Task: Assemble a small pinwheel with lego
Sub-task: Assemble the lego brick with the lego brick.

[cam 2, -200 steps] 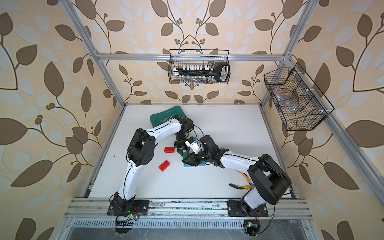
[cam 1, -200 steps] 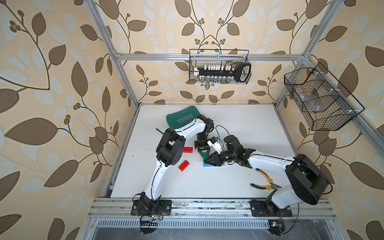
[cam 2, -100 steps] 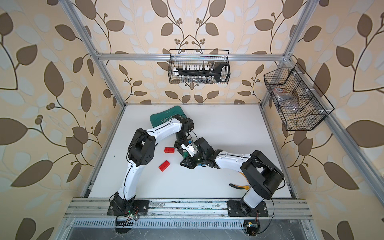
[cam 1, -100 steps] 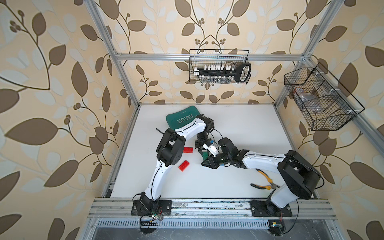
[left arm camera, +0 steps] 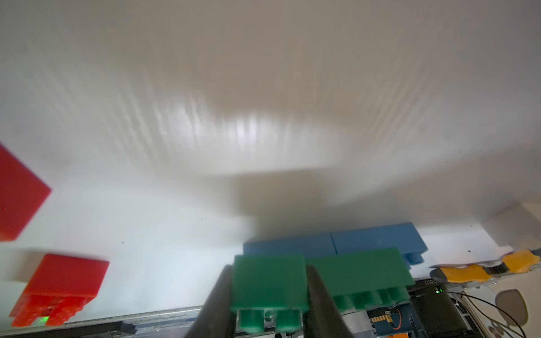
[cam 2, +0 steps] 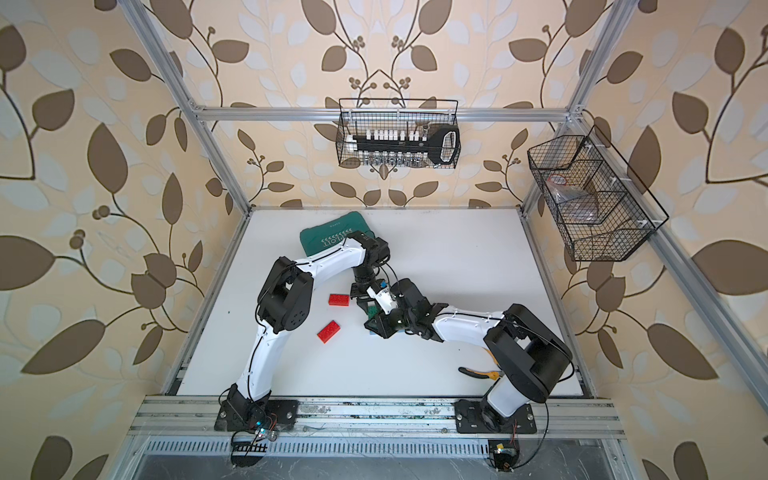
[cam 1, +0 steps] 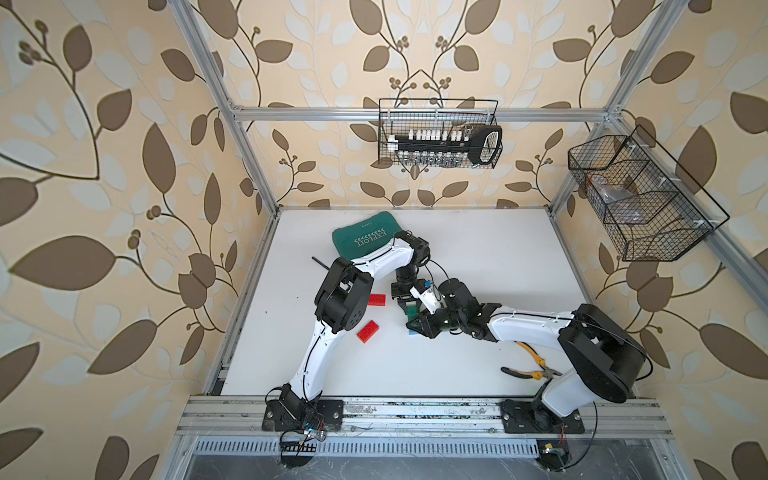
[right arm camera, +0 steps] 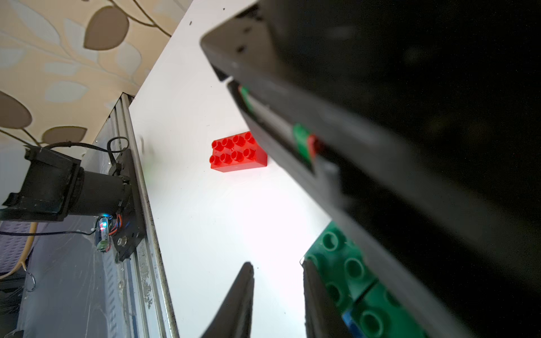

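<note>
My left gripper (left arm camera: 269,295) is shut on a green lego brick (left arm camera: 269,281), its fingers on the brick's two sides. A second green brick (left arm camera: 360,272) lies beside it, with blue bricks (left arm camera: 333,243) under them, all in one low stack. In both top views that stack (cam 1: 412,312) (cam 2: 374,311) sits mid-table, mostly hidden by the two grippers. My right gripper (right arm camera: 278,281) is open with only bare table between its fingers. One of its fingers (right arm camera: 316,298) stands against the side of the green bricks (right arm camera: 342,269). Two loose red bricks (cam 1: 377,300) (cam 1: 368,331) lie to the left.
A teal case (cam 1: 365,239) lies at the back, partly under the left arm. Yellow-handled pliers (cam 1: 532,365) rest near the right arm's base. Wire baskets (cam 1: 440,137) (cam 1: 640,199) hang on the back and right walls. The front rail (cam 1: 415,409) edges the table.
The right arm has lowered its gripper a little beside the stack, and its jaws have narrowed a little. The left gripper has kept its hold on the green brick.
</note>
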{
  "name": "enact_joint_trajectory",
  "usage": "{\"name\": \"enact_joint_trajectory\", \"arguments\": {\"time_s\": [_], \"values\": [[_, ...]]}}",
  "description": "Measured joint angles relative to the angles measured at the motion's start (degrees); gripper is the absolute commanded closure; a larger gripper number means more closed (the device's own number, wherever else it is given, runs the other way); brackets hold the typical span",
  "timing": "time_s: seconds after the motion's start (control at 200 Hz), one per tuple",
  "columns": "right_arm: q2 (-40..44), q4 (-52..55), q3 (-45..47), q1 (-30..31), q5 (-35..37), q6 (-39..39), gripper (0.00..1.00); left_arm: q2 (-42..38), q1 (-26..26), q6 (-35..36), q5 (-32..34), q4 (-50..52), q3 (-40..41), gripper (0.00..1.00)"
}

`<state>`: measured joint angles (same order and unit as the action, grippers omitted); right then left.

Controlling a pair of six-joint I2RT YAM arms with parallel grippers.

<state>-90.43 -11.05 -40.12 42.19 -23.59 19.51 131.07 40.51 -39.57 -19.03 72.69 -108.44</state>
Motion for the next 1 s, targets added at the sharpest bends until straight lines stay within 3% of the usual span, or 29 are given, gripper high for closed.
{"name": "enact_joint_trajectory", "arguments": {"time_s": [0.45,1.0], "values": [[1.0,-9.1,6.0,-0.7,1.0,2.1,0.73,0.6,2.0,-0.1,-0.7,1.0,0.2,1.0],[2.8,-9.7,8.5,0.6,1.6,-0.9,0.8,0.6,2.8,-1.4,-0.8,1.3,0.7,1.0]]}}
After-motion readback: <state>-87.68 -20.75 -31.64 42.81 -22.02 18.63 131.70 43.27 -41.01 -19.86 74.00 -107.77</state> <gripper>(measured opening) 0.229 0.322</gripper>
